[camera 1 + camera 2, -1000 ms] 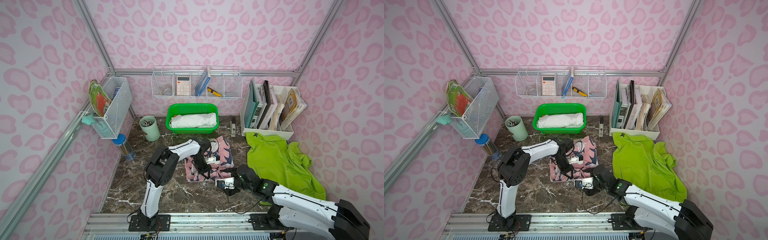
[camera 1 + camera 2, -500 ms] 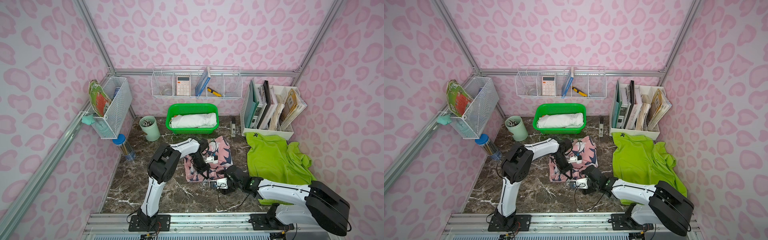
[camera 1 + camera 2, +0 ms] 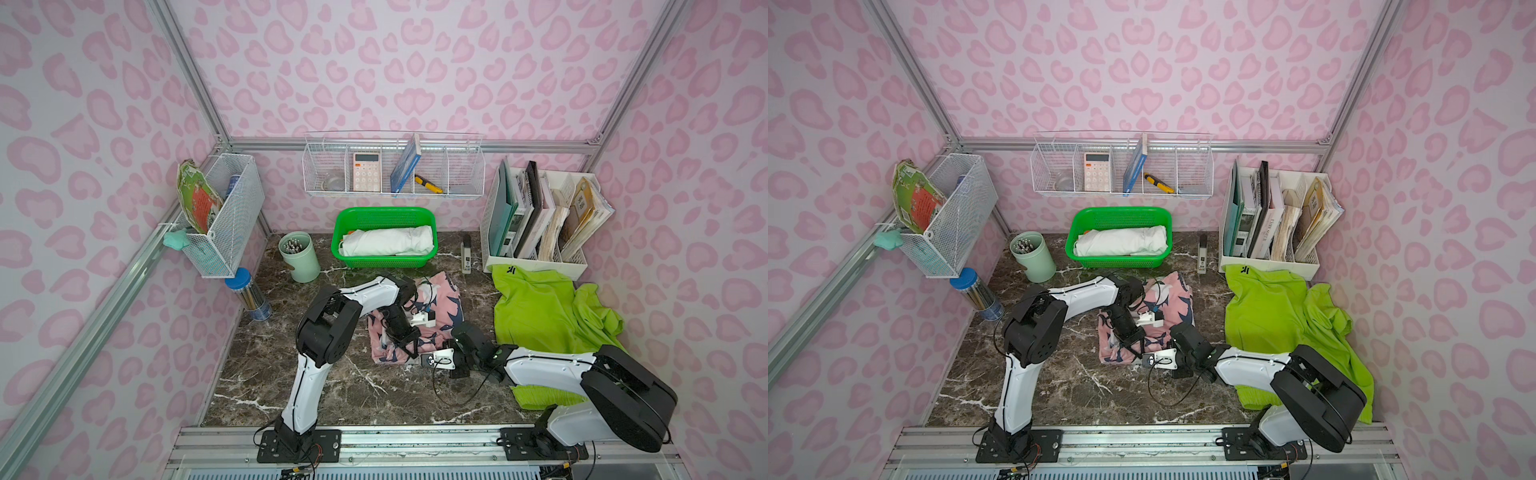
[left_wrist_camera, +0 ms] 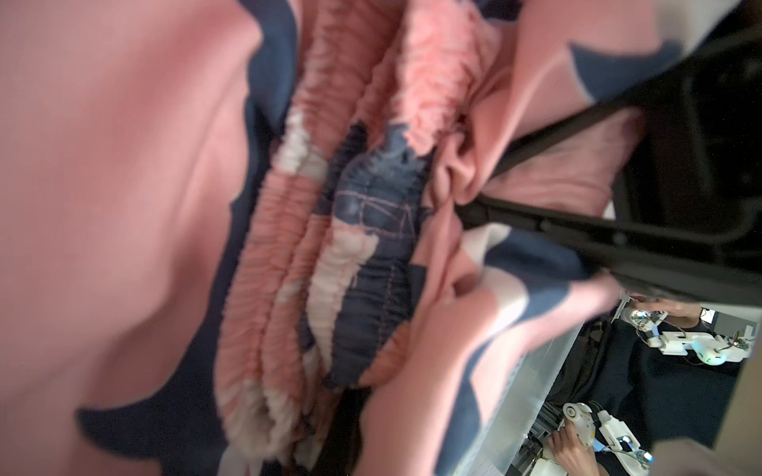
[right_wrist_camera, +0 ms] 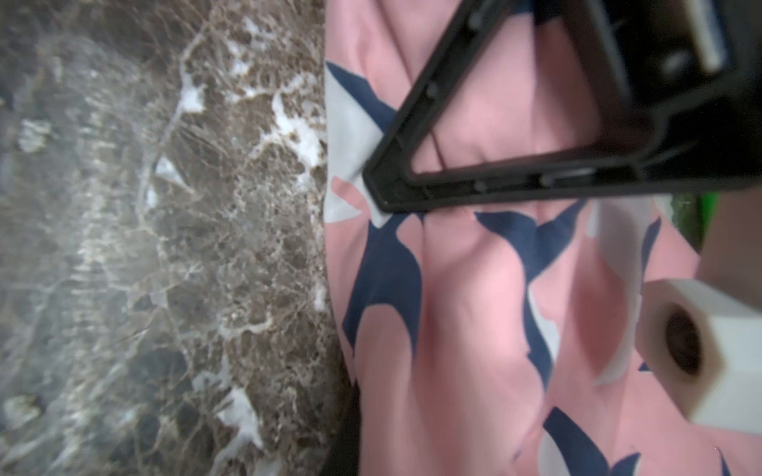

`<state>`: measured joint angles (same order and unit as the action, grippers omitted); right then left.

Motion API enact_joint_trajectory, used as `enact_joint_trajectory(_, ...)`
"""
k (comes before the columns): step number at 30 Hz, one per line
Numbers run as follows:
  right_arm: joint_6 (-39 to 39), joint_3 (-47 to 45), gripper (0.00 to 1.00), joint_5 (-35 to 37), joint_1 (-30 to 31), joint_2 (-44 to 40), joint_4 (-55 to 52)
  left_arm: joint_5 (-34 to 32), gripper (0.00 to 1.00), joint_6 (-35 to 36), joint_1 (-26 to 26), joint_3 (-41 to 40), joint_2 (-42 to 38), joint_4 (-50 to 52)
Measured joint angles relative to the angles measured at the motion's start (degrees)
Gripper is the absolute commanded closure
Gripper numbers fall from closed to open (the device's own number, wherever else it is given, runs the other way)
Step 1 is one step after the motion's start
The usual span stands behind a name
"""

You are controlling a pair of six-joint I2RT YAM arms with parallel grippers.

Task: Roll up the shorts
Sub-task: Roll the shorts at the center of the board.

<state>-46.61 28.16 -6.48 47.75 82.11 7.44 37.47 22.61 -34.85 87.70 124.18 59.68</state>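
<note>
The crumpled pink shorts (image 3: 444, 295) on the marbled counter (image 3: 353, 395) are clamped near their ruched waistband (image 4: 288, 247) by the closed left hand (image 4: 462, 208) and at an edge by the closed right hand (image 5: 379, 193).

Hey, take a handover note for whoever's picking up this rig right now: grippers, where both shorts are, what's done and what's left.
Left gripper: shut, pinching the pink shorts beside the gathered waistband.
Right gripper: shut at their front edge; can't tell if cloth is caught.
Green shorts: crumpled at the right, no gripper on them.
Done: neither pair is rolled yet.
Left: roll the pink pair, then the green.
</note>
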Motion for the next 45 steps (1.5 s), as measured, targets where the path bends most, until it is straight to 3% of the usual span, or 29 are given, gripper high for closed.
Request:
enact_joint_trajectory(5, 0.5, 1.2, 1.00, -3.0, -1.6, 0.0, -2.1, -0.5, 0.71, -1.2, 0.0, -2.3, -2.6, -2.6)
enact_joint_trajectory(11, 3.7, 4.1, 1.00, -10.6, -6.2, -2.1, -7.3, -2.6, 0.44, -4.7, 0.1, -11.3, -12.9, -11.6)
enact_joint_trajectory(18, 5.3, 8.8, 1.00, -17.3, -9.6, -1.7, -15.6, -4.8, 0.29, -6.7, 0.2, -14.6, -18.4, -17.5)
enact_joint_trajectory(19, 5.6, 9.4, 1.00, -18.1, -10.0, -1.4, -16.9, -5.2, 0.14, -7.4, 0.2, -15.1, -18.9, -17.9)
enact_joint_trajectory(21, 5.9, 10.2, 1.00, -19.5, -10.6, -0.8, -19.1, -5.7, 0.01, -7.4, 0.2, -16.3, -20.0, -18.7)
enact_joint_trajectory(33, 7.4, 13.9, 1.00, -26.9, -13.8, 0.6, -26.2, -13.5, 0.01, -10.1, 0.6, -24.6, -34.6, -26.3)
enact_joint_trajectory(40, 9.3, 20.0, 1.00, -30.5, -16.0, 7.6, -31.7, -21.3, 0.01, -8.3, 0.4, -30.9, -45.3, -33.6)
enact_joint_trajectory(45, 11.3, 25.8, 1.00, -32.6, -17.0, 14.6, -36.9, -26.0, 0.01, -5.8, -2.2, -32.3, -48.6, -35.6)
